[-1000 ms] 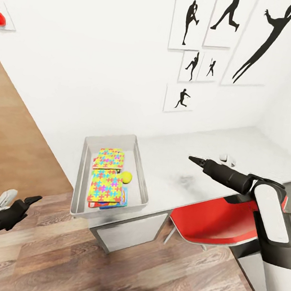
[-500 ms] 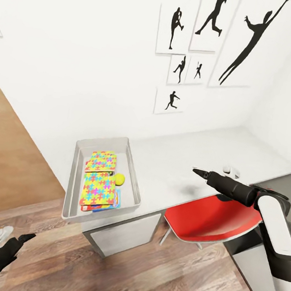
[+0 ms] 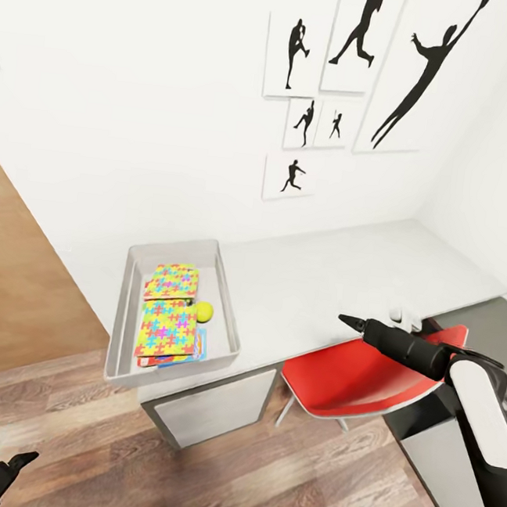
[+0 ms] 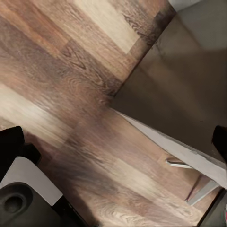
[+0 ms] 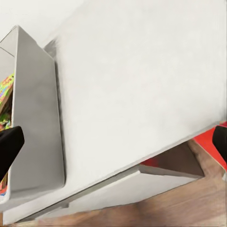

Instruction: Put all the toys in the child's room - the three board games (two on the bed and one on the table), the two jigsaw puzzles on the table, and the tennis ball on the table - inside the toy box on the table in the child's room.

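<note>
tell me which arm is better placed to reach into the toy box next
Right, probably. The right pincer hovers at desk height by the table, pointing toward the toy box. The left pincer hangs low over the floor, below the box.

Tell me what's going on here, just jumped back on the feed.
Neither gripper holds anything. The toy box sits at the end of the table with two jigsaw puzzles, the tennis ball and the edge of a board game under the nearer puzzle. The right gripper hangs over the table's front edge above a red chair, its jaws apart in the wrist view. The left gripper is low over the floor, away from the box.
</note>
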{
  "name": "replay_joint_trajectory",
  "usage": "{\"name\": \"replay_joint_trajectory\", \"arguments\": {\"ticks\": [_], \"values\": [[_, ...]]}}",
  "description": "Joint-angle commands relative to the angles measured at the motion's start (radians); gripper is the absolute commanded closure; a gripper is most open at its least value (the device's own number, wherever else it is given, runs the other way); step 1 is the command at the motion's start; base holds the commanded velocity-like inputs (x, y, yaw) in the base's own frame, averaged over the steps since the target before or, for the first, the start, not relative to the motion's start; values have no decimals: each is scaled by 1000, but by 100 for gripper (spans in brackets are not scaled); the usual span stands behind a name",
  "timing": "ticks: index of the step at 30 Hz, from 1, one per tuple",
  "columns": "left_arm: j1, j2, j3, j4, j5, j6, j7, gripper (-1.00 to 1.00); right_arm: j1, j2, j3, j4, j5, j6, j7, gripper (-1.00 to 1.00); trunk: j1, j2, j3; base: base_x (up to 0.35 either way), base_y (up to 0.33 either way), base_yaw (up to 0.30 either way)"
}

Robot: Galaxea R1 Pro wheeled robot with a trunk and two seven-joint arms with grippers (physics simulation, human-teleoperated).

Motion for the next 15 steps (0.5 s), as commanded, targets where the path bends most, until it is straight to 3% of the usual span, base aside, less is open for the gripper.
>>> {"name": "replay_joint_trajectory", "arguments": {"ticks": [1, 15], "values": [[2, 0, 2, 5, 0, -3, -6, -100, 4, -1, -1, -1, -11, 3, -11, -100, 0, -2, -2, -188, 0, -13], [13, -1, -3, 24, -2, -42, -15, -100, 23, -5, -47, -1, 11, 2, -12, -100, 0, -2, -1, -267, 0, -5]]}}
